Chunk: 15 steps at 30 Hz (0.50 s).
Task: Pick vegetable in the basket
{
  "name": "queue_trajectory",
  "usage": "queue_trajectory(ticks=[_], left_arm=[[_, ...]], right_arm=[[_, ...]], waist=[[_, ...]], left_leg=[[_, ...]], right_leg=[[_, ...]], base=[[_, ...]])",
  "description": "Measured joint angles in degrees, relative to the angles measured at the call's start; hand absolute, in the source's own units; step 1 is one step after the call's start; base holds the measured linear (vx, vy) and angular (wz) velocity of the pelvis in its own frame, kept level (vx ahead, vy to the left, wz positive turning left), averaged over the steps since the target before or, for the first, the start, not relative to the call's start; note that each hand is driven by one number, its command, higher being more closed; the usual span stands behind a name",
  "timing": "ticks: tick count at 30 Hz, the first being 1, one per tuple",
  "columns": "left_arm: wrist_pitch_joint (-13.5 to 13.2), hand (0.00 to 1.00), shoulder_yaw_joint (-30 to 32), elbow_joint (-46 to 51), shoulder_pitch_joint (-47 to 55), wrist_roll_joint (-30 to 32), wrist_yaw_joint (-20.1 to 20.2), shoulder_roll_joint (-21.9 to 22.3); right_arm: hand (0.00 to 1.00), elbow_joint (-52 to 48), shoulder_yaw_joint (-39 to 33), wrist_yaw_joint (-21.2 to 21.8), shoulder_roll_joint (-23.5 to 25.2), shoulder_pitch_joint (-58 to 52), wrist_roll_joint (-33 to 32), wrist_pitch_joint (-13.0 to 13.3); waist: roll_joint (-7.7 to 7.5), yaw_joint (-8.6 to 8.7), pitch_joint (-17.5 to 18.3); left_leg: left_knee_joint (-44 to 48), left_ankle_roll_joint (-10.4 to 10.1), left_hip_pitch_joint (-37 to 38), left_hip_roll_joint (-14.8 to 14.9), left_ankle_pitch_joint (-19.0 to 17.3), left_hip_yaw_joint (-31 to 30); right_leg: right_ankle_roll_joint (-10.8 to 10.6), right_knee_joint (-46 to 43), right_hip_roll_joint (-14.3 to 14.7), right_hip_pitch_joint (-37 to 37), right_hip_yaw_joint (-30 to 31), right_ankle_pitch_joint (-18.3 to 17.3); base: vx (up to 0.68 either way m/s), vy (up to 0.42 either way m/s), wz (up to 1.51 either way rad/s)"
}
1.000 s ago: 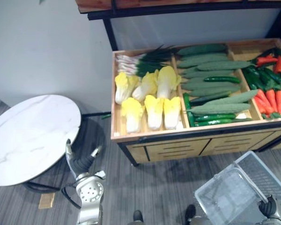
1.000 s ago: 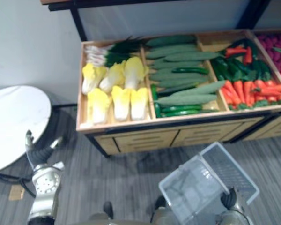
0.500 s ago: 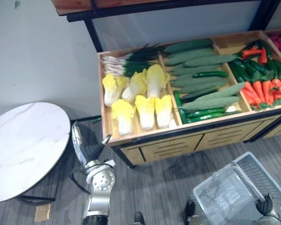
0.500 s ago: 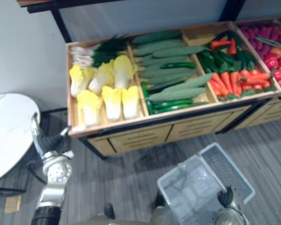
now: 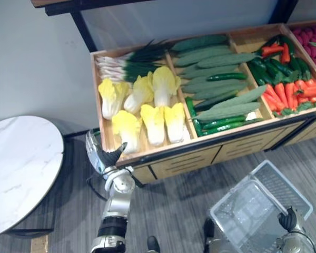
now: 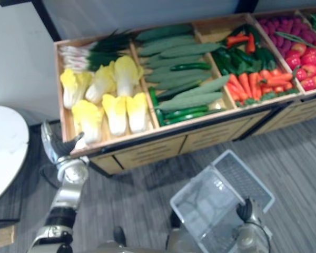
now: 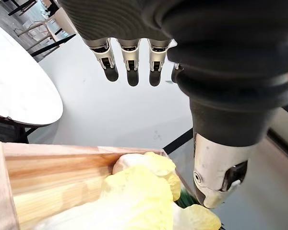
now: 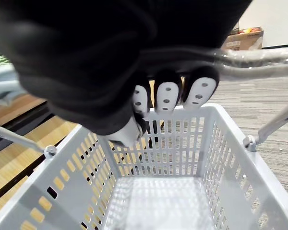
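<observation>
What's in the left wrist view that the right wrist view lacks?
Left wrist, not right wrist: the left hand is open with straight fingers and holds nothing. It is close to the yellow cabbages in a corner of the wooden stand, with a round white table beyond.
Right wrist, not left wrist: the right hand is curled round the basket handle, carrying the plastic basket with nothing in it, over grey floor.
Both: wood of the stand, and each hand's dark ribbed cover.
</observation>
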<state>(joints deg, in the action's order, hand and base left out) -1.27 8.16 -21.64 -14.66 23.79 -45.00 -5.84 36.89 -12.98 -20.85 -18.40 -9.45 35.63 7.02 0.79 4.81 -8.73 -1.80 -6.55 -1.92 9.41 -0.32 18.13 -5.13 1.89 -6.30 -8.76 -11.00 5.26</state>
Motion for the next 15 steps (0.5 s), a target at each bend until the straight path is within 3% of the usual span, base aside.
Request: queue_trajectory(ticks=[15], left_arm=[[1.5, 0.0, 0.0, -6.6, -7.3, -0.6, -2.7, -0.1]], right_arm=[[1.0, 0.0, 2.7, -2.6, -1.0, 3.9, -0.1, 1.2]], waist=[[-0.32, 0.58, -3.8]], left_leg=[[0.0, 0.0, -1.5, -0.2, 0.1, 0.3]], right_leg=[[0.1, -0.3, 0.0, -2.3, 1.2, 0.1]], base=[[0.02, -0.011, -0.04]])
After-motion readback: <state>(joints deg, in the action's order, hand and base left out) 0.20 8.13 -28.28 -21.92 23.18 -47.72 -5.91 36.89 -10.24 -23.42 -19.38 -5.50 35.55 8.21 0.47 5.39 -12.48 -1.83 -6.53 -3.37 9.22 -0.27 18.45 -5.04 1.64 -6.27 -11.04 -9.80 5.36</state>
